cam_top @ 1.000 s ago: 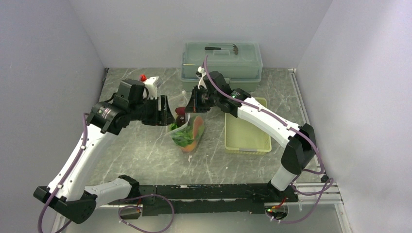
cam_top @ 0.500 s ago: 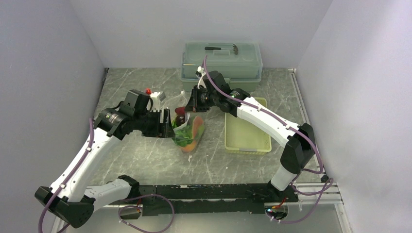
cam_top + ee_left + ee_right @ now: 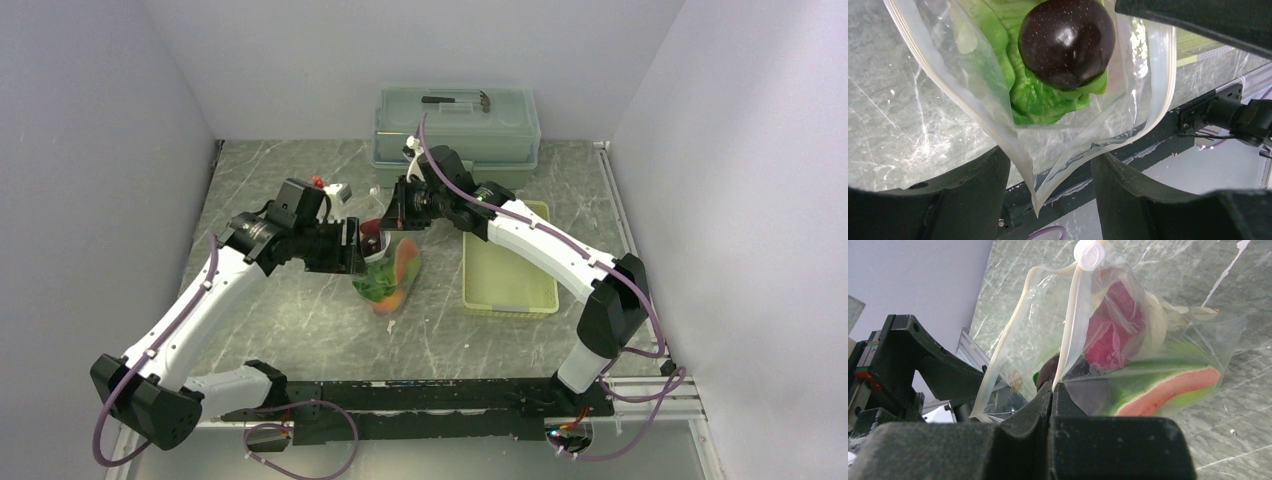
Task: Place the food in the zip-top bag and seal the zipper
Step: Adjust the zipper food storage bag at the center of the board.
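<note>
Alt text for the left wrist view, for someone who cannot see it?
A dark round piece sits on green lettuce in a clear bag. The bag's lower corner hangs between the left gripper's open fingers.

Mid-worktop is crowded. The zip-top bag (image 3: 388, 272) is pinched at its mouth rim by the right pincer (image 3: 1052, 390), and the left pincer (image 3: 358, 250) straddles the opposite rim corner with fingers apart. The bag mouth is open, with the dark round piece (image 3: 1066, 42) sitting on the lettuce (image 3: 1033, 95) inside. The yellow-green tray (image 3: 508, 285) sits just beside the bag toward the right edge, and the lidded box (image 3: 457, 125) blocks the middle of the far edge. Bare worktop (image 3: 290, 320) toward the near edge, left edge and far-left corner gives room to pass.
</note>
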Robot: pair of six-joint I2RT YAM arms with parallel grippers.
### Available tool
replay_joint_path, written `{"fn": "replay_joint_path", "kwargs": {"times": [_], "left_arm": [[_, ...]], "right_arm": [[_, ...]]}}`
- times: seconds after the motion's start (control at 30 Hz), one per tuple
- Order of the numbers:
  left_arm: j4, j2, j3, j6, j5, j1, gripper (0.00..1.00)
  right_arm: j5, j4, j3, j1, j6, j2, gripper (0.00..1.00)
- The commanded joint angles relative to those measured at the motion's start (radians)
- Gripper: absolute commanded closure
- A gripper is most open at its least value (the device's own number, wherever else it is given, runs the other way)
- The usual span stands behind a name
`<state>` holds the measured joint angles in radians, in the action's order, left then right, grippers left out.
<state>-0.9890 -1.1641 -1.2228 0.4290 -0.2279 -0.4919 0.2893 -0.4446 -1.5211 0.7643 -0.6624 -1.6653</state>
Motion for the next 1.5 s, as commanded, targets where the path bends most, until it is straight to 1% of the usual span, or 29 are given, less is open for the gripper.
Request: {"fn": "replay_joint_path", "kwargs": {"times": [0.0, 0.03, 0.2, 0.3, 0.33, 0.37, 0.47, 0.67, 0.7, 0.9, 0.97, 1.1, 1.23, 1.37, 1.47], "left_arm": [[0.053, -0.027, -0.055, -0.023, 0.037, -0.008, 0.39], [0.055, -0.032, -0.059, -0.026, 0.04, -0.01, 0.42], [0.053, -0.058, -0.085, -0.032, 0.04, -0.013, 0.67], [0.054, -0.06, -0.098, -0.034, 0.039, -0.017, 0.85], [0.052, -0.059, -0.103, -0.037, 0.039, -0.019, 0.96], [0.049, -0.057, -0.108, -0.04, 0.039, -0.02, 1.0], [0.039, -0.045, -0.13, -0.071, 0.032, -0.023, 1.0], [-0.035, -0.032, -0.209, -0.132, 0.023, -0.023, 1.0], [-0.048, -0.033, -0.221, -0.145, 0.015, -0.023, 1.0], [-0.12, -0.034, -0.275, -0.224, -0.053, -0.023, 1.0], [-0.155, -0.037, -0.289, -0.256, -0.061, -0.023, 1.0], [-0.198, -0.028, -0.311, -0.303, -0.073, -0.023, 1.0], [-0.21, -0.014, -0.328, -0.33, -0.102, -0.024, 1.0], [-0.22, 0.003, -0.336, -0.352, -0.166, -0.031, 1.0], [-0.235, 0.014, -0.344, -0.364, -0.178, -0.048, 1.0]], "right_arm": [[0.013, 0.055, -0.005, -0.004, 0.0, 0.044, 1.0], [0.013, 0.055, -0.003, -0.003, 0.0, 0.046, 1.0], [0.017, 0.061, 0.008, -0.004, 0.002, 0.049, 1.0], [0.02, 0.064, 0.014, -0.003, 0.002, 0.051, 1.0], [0.022, 0.065, 0.018, -0.003, 0.003, 0.051, 1.0], [0.022, 0.067, 0.02, -0.003, 0.005, 0.054, 1.0], [0.017, 0.062, 0.025, -0.006, 0.013, 0.063, 1.0], [0.02, 0.05, 0.035, -0.037, 0.04, 0.095, 1.0], [0.023, 0.05, 0.038, -0.043, 0.044, 0.102, 0.98], [0.021, 0.021, 0.035, -0.058, 0.117, 0.149, 0.65], [0.022, 0.016, 0.038, -0.061, 0.152, 0.172, 0.57], [0.024, -0.016, 0.031, -0.063, 0.227, 0.208, 0.47], [0.026, -0.065, 0.01, -0.063, 0.319, 0.235, 0.41], [0.032, -0.111, -0.002, -0.063, 0.412, 0.269, 0.35], [0.036, -0.121, 0.004, -0.063, 0.476, 0.311, 0.3]]}}
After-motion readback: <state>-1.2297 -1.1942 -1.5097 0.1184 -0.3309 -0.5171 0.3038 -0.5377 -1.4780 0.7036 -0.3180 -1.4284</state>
